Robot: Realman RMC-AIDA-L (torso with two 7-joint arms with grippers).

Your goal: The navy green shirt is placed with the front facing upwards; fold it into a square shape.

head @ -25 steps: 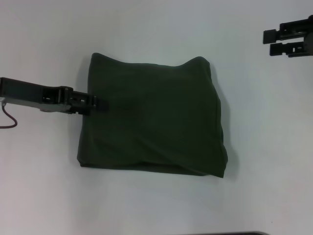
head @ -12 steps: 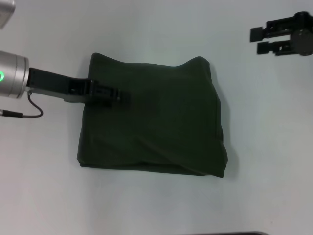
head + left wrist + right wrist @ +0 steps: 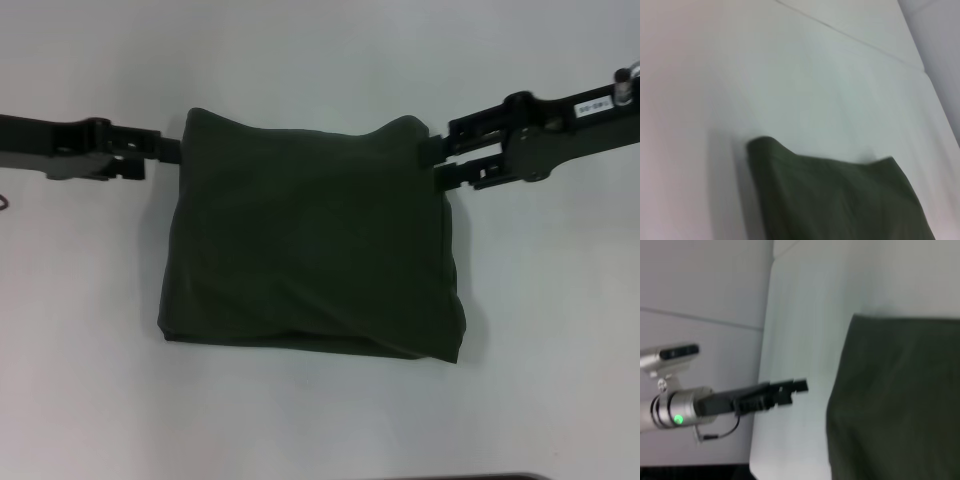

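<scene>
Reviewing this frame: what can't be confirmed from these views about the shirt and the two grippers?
- navy green shirt: chest lettering and neck label hidden inside the fold, every view.
- left gripper: head view, its tips merge with the dark cloth edge; contact unclear. The left wrist view shows no fingers.
- right gripper: open, but touching the far corner or not is unclear.

Head view: steeply down, framing the whole navy green shirt (image 3: pixel 310 250) on the worktop (image 3: pixel 320 420). Both wrist views: low, close, oblique, sharing its far edge.

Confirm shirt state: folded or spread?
Folded. The navy green shirt lies as a compact, roughly square block, with no sleeves or lettering showing.
</scene>
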